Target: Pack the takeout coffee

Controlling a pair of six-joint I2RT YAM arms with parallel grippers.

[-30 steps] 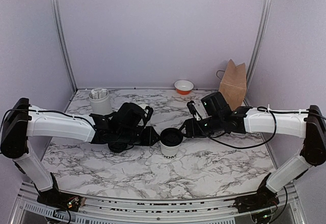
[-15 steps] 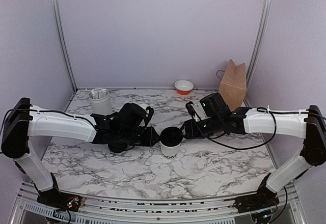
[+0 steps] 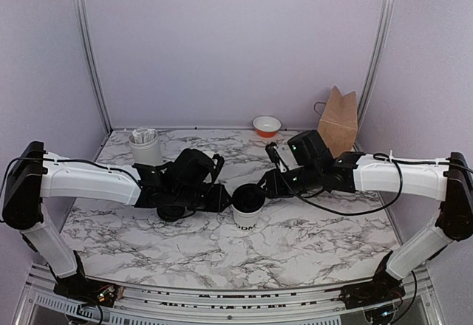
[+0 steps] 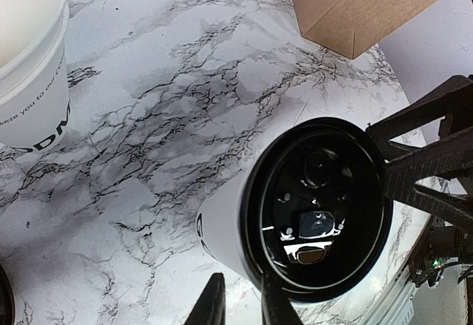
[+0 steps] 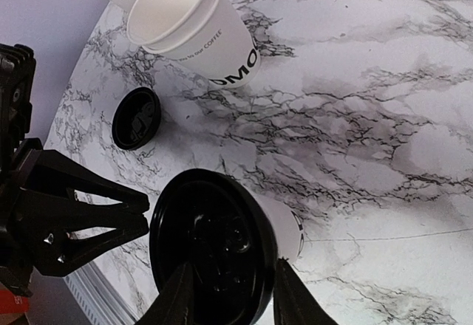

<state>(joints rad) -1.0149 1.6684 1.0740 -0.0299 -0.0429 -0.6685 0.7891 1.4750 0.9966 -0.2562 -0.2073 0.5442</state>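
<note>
Takeout coffee [image 3: 249,210] sits upright mid-surface [image 3: 295,244], right between the two arms, same spot as a second ago, black lid [image 4: 318,207] on top. Left fingers [image 4: 213,306] haven't budged: nearly closed, one outside the cup wall and one over the lid, pinching the rim of the takeout coffee. And the right arm has come in! Its wrist has slid leftward toward the cup since the earlier frame, and the right fingers [image 5: 177,299] have narrowed; they now stand part-way apart astride the lid's far edge. Whether they actually press on it, I cannot tell. A spare lid [image 5: 137,118] lies flat near the nested cups [image 5: 192,29]. Brown bag [image 3: 338,122] stands unmoved at the back right corner.
</note>
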